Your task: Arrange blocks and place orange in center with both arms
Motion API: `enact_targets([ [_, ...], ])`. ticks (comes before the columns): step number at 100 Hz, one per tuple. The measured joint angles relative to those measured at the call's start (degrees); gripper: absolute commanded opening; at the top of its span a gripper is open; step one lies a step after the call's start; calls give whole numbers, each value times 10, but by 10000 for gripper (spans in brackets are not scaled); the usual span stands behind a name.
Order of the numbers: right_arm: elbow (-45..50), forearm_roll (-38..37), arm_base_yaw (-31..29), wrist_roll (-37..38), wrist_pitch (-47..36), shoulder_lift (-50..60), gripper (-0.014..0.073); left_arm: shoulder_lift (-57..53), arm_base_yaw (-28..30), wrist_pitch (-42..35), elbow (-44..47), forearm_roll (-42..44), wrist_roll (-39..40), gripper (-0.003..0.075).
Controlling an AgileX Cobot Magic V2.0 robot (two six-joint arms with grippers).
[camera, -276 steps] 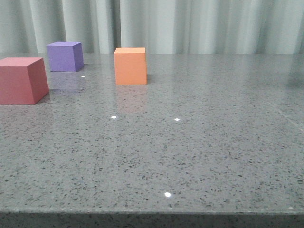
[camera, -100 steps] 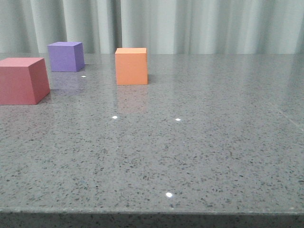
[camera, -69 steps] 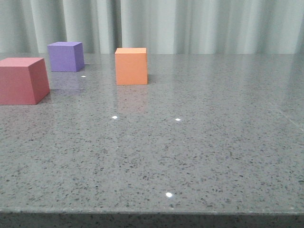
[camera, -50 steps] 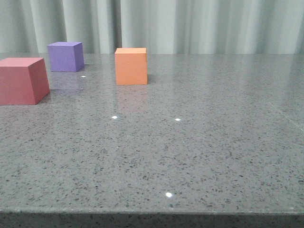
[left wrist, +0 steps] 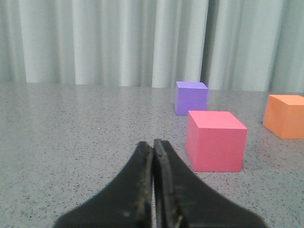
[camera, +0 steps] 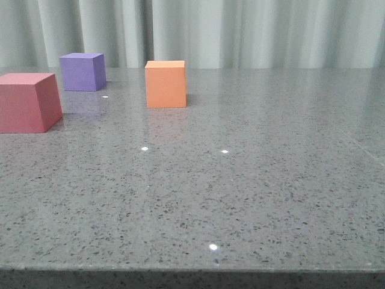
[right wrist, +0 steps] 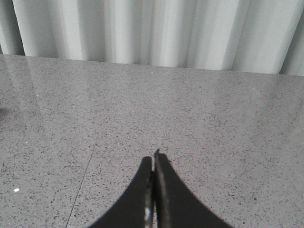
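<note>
Three cubes stand on the grey speckled table (camera: 240, 192). The orange cube (camera: 165, 83) sits toward the back, left of the middle. The purple cube (camera: 82, 71) is farther back and left of it. The red-pink cube (camera: 28, 102) is nearest, at the far left edge of the front view. In the left wrist view my left gripper (left wrist: 153, 144) is shut and empty, short of the red-pink cube (left wrist: 216, 140), with the purple cube (left wrist: 191, 97) and orange cube (left wrist: 285, 116) beyond. My right gripper (right wrist: 153, 159) is shut over bare table, with no cube in its view.
A pale pleated curtain (camera: 240, 30) hangs behind the table's far edge. The table's front edge (camera: 192, 270) runs along the bottom of the front view. A thin seam (right wrist: 83, 178) crosses the tabletop beside the right gripper.
</note>
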State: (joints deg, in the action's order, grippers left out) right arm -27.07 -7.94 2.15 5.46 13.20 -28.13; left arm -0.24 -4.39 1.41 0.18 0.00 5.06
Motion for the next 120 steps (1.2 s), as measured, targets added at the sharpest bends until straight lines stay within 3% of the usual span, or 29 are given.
enact_targets([
  [18, 0, 0, 0, 0, 0, 0, -69, 0, 0, -2, -8, -8, 0, -20],
  [32, 0, 0, 0, 0, 0, 0, -69, 32, 0, 20, -65, -52, 0, -20],
  [56, 0, 0, 0, 0, 0, 0, -69, 180, 0, 122, -245, -68, 0, -20],
  [89, 0, 0, 0, 0, 0, 0, -69, 404, 0, 325, -483, -64, 0, -20],
  [120, 0, 0, 0, 0, 0, 0, -69, 517, 0, 365, -544, -63, 0, -20],
])
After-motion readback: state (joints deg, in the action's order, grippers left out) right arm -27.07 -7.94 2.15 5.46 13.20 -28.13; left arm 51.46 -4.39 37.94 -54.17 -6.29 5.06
